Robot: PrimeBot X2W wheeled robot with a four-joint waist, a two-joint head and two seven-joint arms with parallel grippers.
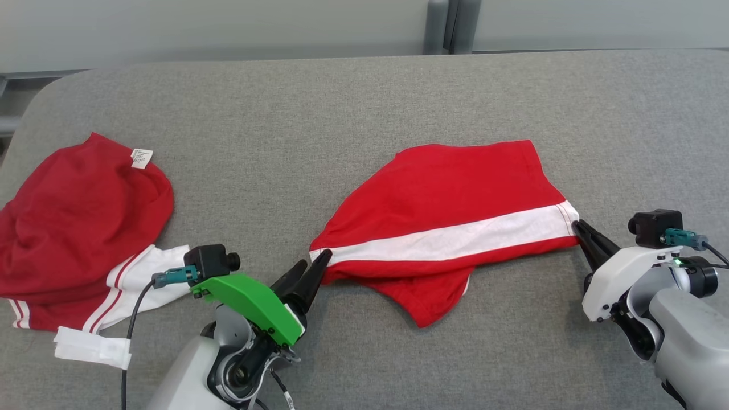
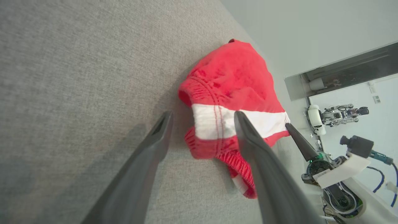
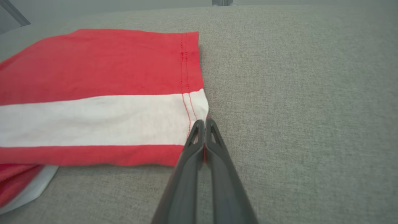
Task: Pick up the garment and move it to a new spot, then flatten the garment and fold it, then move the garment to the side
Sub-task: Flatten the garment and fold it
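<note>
A red garment (image 1: 450,193) with a broad white stripe lies spread across the middle of the grey table (image 1: 364,97), one flap sticking out under its near edge. My left gripper (image 1: 312,265) is open at its left corner; in the left wrist view the bunched white-and-red end (image 2: 211,124) sits at the tips of the spread fingers (image 2: 149,149). My right gripper (image 1: 576,225) is shut on the garment's right hem, where the white stripe ends (image 3: 199,105); a sliver of red cloth shows between the closed fingers (image 3: 189,161).
A second, darker red garment (image 1: 80,228) with white trim and a tag lies crumpled at the table's left end. White tape on my left arm's camera cable lies near its front. Bare grey surface surrounds the middle garment; the table's far edge meets a pale wall.
</note>
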